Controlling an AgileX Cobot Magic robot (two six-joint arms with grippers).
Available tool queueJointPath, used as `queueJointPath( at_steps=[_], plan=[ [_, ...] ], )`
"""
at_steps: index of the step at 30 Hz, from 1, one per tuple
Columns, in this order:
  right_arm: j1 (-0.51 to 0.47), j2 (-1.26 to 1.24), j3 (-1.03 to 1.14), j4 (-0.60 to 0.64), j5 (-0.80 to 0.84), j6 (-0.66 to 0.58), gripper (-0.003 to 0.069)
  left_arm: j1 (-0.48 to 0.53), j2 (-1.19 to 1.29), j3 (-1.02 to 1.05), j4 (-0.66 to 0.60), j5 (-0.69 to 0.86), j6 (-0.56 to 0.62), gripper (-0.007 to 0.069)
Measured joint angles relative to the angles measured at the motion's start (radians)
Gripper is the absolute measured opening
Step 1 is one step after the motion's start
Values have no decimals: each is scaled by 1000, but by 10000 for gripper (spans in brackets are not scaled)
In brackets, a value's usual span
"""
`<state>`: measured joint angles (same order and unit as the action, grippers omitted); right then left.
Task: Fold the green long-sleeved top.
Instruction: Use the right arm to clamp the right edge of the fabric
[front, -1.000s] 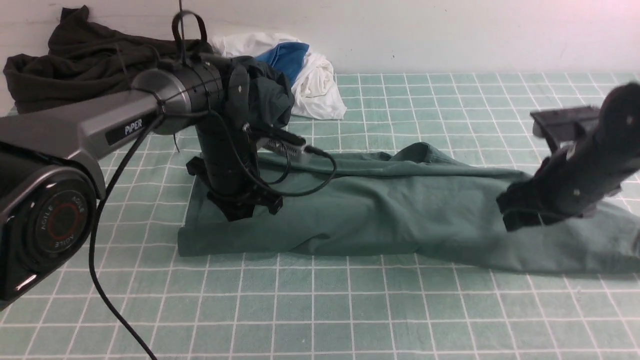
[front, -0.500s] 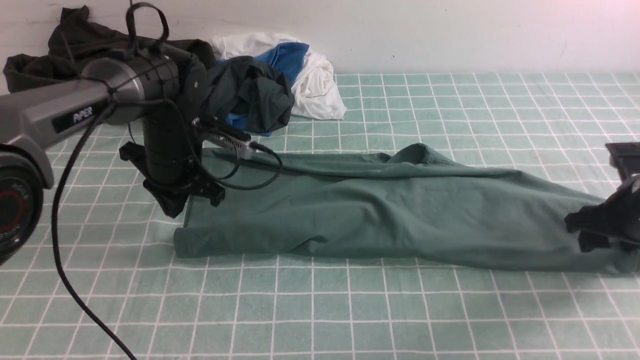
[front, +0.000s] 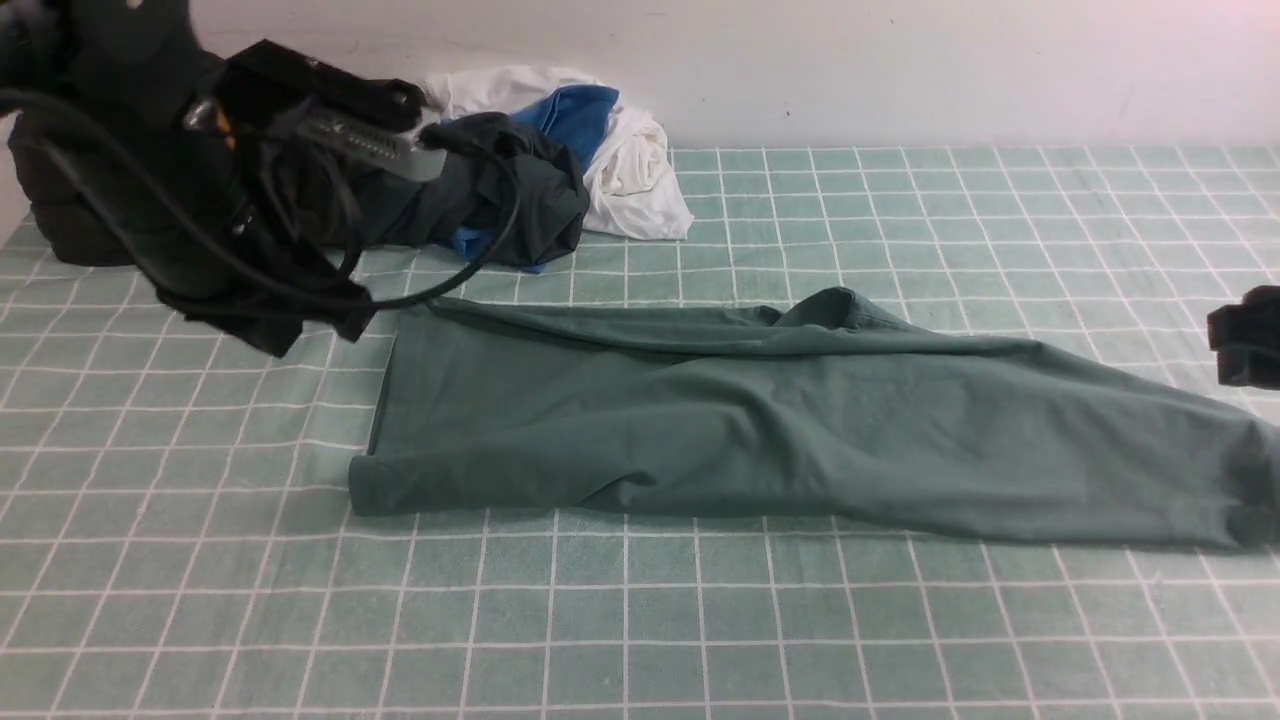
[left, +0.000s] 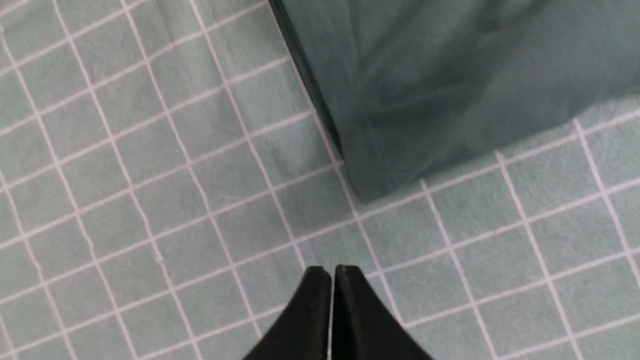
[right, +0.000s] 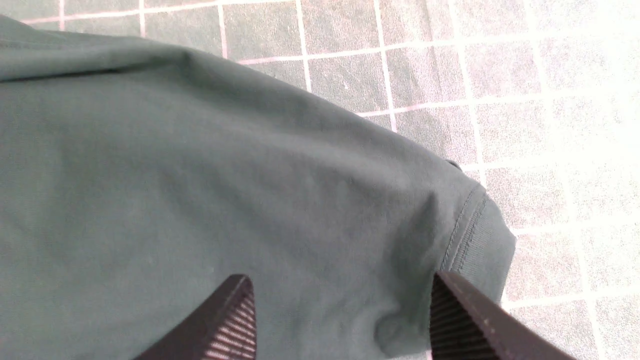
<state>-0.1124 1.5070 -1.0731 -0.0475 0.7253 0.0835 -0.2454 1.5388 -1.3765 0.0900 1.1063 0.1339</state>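
Pale green, white-gridded table (front: 640, 640) before a plain white wall (front: 900, 60). The green long-sleeved top (front: 760, 430) lies on it as a long flattened band that spans the space between the two pincers.

Left pincer (left: 332, 272): fingers pressed together with nothing between them, raised over bare table. The squared, folded end of the top lies just ahead of its tips and apart from them. Beyond this pincer, toward the wall, lies a heap made up of a dark garment (front: 500, 200) and a white and blue garment (front: 620, 150).

Right pincer (right: 340, 280): fingers spread wide and empty, poised above the narrow far end of the top. The ribbed cuff (right: 480, 235) lies just beside one finger, and smooth fabric fills the gap between the two. The front view shows only the edge of this pincer, at the right border and above the cloth.
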Motion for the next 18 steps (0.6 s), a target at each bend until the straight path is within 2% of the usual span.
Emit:
queueJointPath(
  at_steps=[2, 8, 11, 18],
  plan=[
    [-12, -1, -8, 2, 20, -1, 440, 0, -85, 162, -41, -96, 0, -3],
    [-95, 30, -49, 5, 42, -1, 466, 0, -150, 389, -90, -281, 0, -3],
    [-133, 85, -51, 16, 35, -1, 486, 0, -150, 435, -103, -339, 0, -3],
    [-140, 271, -51, 40, -18, -1, 502, 0, -145, 440, -124, -374, 0, -3]
  ],
)
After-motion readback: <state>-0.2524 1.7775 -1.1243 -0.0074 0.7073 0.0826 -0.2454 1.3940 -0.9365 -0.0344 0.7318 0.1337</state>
